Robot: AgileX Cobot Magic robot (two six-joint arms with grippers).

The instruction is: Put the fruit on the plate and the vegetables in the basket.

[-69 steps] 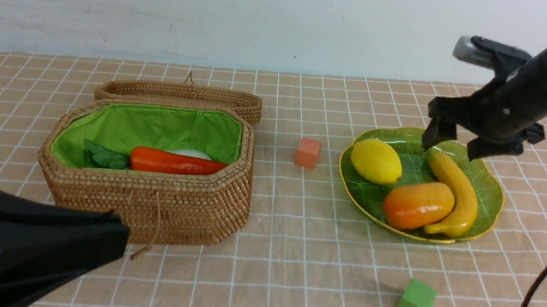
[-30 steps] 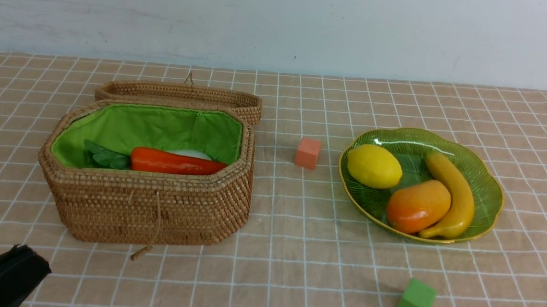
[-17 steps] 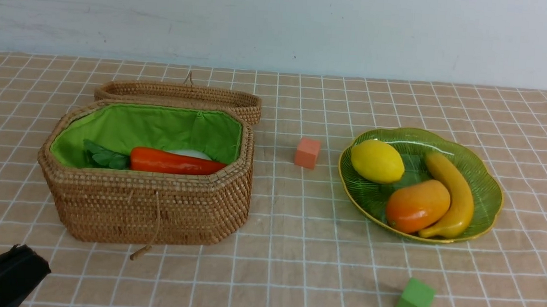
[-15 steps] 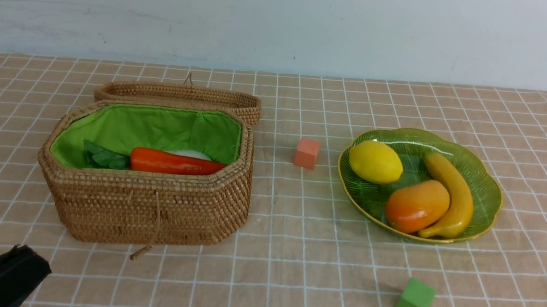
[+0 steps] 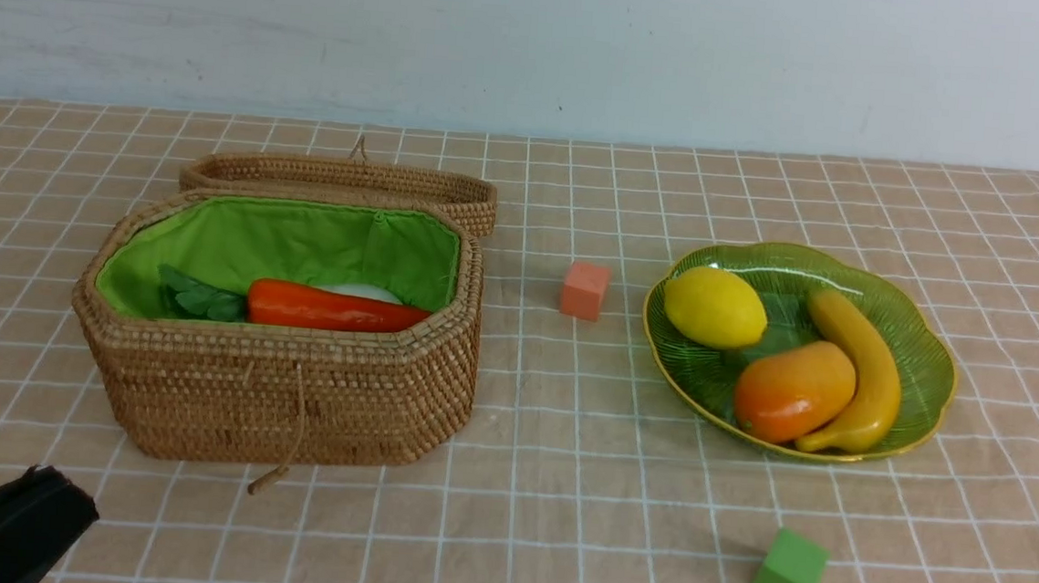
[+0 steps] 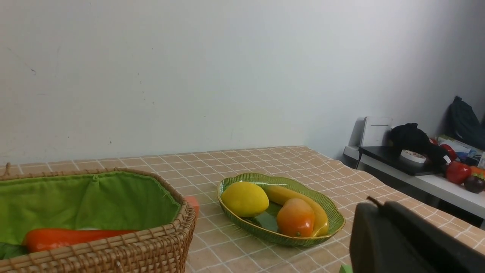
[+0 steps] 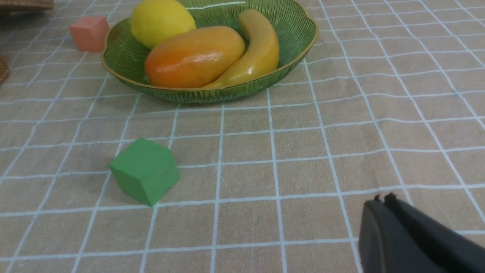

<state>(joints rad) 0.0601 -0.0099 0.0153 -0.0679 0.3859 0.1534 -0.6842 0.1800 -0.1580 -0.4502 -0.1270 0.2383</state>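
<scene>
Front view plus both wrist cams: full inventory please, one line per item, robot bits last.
basket: 1, tan wicker with green lining, left side of table, open
lid: 1, tan wicker, lying behind the basket
carrot: 1, orange-red with green leaves, inside the basket
white vegetable: 1, white, behind the carrot, mostly hidden
plate: 1, green glass with gold rim, right side
lemon: 1, yellow, on the plate
mango: 1, orange-red, on the plate
banana: 1, yellow, on the plate beside the mango
orange cube: 1, between basket and plate
green cube: 1, on the cloth, nearer than the plate
tablecloth: 1, tan with white grid
left gripper: 1, black, shut, empty
right gripper: 1, black, shut, empty
</scene>
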